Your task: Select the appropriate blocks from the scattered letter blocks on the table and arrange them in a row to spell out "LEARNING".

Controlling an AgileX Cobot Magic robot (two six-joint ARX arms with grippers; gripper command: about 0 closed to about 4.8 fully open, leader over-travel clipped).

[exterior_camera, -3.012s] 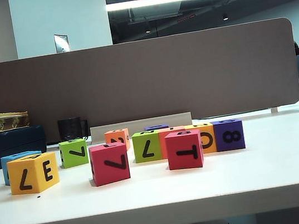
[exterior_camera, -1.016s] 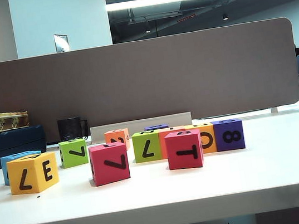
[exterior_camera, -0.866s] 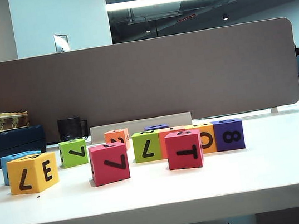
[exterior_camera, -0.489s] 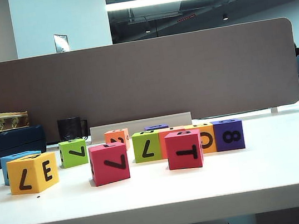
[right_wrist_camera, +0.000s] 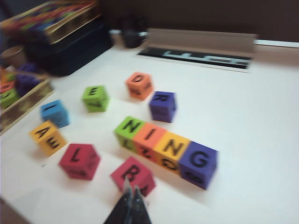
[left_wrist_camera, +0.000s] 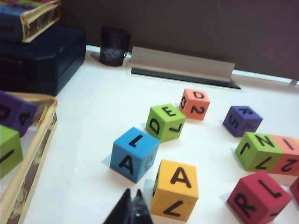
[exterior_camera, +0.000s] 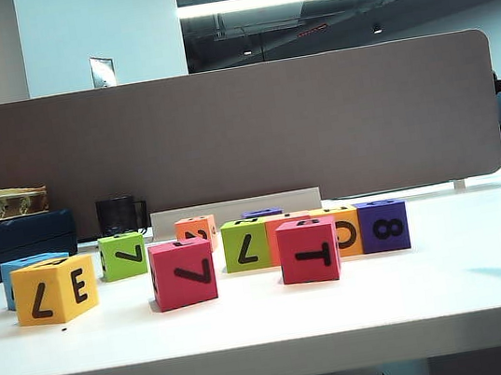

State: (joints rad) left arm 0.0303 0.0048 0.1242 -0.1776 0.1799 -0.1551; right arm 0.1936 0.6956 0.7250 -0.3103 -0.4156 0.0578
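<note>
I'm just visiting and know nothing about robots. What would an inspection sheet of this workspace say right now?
Surface: white table, bare at the front.
Job's things: letter blocks; green, orange, yellow and purple ones touch in a row reading NING. Purple R, red L, yellow A, green E lie loose.
Clutter: dark blue box, black cup, a tray with more blocks.
Grippers: left gripper shut above the yellow A block; right gripper shut above the red B. Neither holds anything.
Cables: nothing seen.
Surroundings: grey-brown partition behind.
</note>
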